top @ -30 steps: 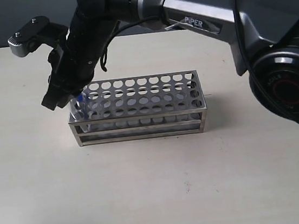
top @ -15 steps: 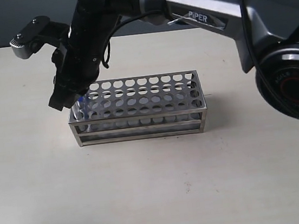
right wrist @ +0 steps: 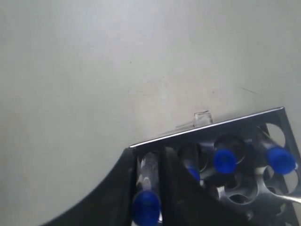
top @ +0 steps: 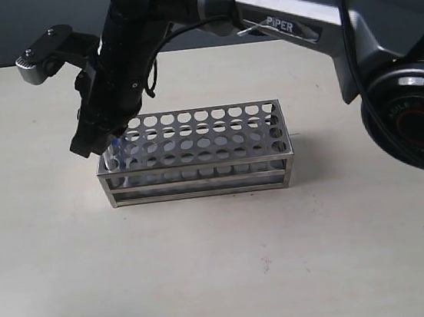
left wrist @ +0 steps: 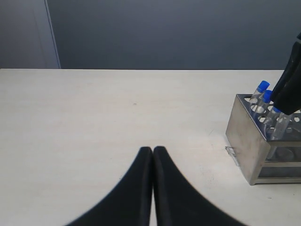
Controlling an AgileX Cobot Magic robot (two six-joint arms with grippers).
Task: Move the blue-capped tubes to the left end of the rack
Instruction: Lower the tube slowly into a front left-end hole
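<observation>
The silvery rack stands mid-table. My right gripper reaches across to its left end. In the right wrist view the right gripper is shut on a blue-capped tube, whose lower part sits in the rack's corner hole. Three more blue-capped tubes stand in neighbouring holes of that end row. The left wrist view shows three caps above the rack. My left gripper is shut and empty, low over the table, apart from the rack.
The rack's other holes hold nothing. A small clear scrap lies on the table by the rack's left end. The right arm's black body hangs over the rack's left end. Beige tabletop surrounds the rack.
The right gripper has shifted a little to the right over the rack's left end, and the held tube sits slightly lower in the rack. The rack has stayed put.
</observation>
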